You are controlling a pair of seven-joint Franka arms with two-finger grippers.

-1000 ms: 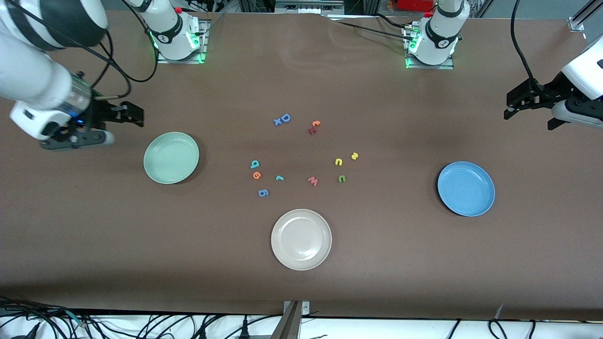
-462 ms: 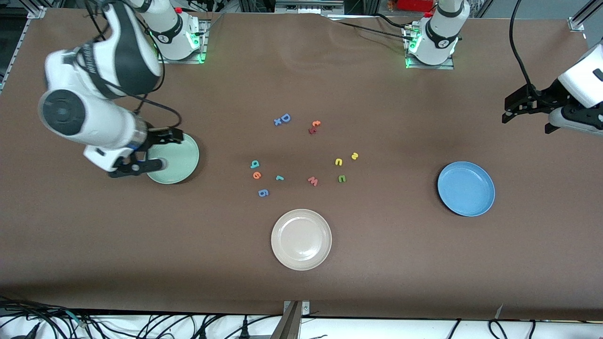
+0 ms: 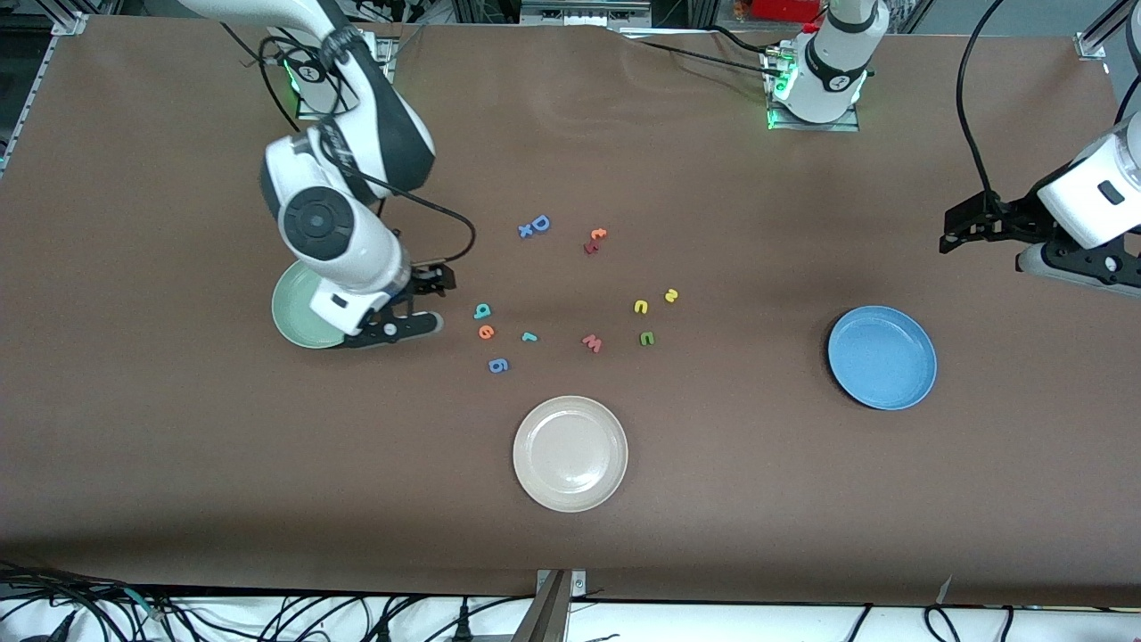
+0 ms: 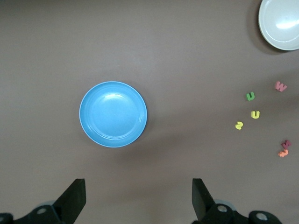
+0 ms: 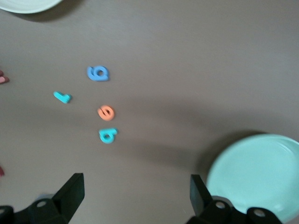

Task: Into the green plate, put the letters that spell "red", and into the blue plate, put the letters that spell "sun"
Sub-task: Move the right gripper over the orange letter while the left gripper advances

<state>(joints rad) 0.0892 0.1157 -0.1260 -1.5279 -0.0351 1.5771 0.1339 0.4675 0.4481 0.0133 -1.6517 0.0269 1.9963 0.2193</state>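
Jaws of both grippers are standing wide apart and gripping nothing. The right gripper [image 3: 426, 301] is hanging over the table between the green plate [image 3: 299, 314] and the teal "d" [image 3: 482, 310]. Just beside the "d" are lying the orange "e" [image 3: 486, 332] and the teal "r" [image 3: 529, 337]. The left gripper [image 3: 967, 230] is hanging at the left arm's end of the table, probably a bit apart from the blue plate [image 3: 882, 358]. The yellow "s" [image 3: 671, 295], yellow "u" [image 3: 641, 307] and green "n" [image 3: 647, 338] are lying near the table's middle.
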